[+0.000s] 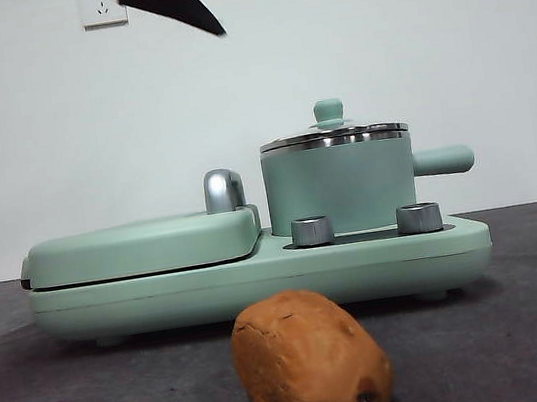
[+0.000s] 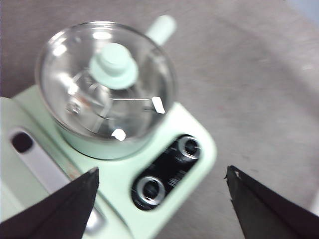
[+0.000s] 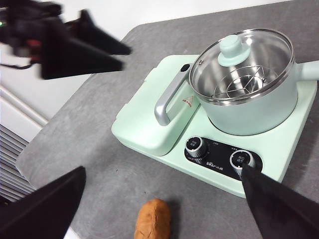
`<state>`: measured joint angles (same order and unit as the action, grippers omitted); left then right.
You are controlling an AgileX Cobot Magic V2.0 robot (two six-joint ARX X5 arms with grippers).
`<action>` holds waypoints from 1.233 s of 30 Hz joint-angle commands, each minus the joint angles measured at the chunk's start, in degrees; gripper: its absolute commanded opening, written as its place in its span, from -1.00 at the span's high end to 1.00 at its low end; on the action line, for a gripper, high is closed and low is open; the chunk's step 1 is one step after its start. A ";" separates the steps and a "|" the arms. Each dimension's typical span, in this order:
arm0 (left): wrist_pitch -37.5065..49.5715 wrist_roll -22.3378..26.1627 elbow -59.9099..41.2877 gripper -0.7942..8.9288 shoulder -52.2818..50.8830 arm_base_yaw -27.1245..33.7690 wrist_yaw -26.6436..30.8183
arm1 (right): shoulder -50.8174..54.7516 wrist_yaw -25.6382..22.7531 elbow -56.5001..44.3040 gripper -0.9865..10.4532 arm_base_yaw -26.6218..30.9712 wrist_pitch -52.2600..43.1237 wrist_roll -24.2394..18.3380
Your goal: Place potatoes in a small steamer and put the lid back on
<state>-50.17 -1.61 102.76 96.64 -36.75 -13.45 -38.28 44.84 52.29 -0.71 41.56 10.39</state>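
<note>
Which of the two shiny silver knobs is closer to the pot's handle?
In the front view it is the right-hand knob, almost under the small steamer's stubby side handle. The other knob sits nearer the flat griddle cover.

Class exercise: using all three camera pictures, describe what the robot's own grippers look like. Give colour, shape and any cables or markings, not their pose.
The left gripper and the right gripper each have two matte black jaws, flat and wedge-shaped, narrowing to points. No markings show on them. In the right wrist view the other arm's black body appears blurred, with thin dark cables and small red and green spots. The front view shows only black tips.
</note>
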 commanded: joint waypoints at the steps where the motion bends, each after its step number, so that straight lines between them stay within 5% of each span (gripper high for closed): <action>1: 0.46 2.40 6.08 -0.01 5.90 -1.75 4.63 | -0.17 0.17 0.87 -0.05 -0.09 -0.37 0.04; 16: 11.91 1.97 16.22 0.00 23.17 -4.15 9.73 | -0.17 0.17 0.87 -0.05 -0.09 -0.37 -0.22; 35: 14.58 0.46 16.22 0.02 25.57 -3.54 9.73 | -0.17 0.15 0.87 -0.05 -0.09 0.81 -0.39; 37: 14.88 0.46 16.22 0.25 25.57 -3.54 9.73 | -0.17 0.15 0.87 -0.05 -0.09 0.96 -0.42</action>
<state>-35.81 -0.89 117.14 120.81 -40.10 -3.95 -38.28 44.84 52.29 -0.71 42.83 10.35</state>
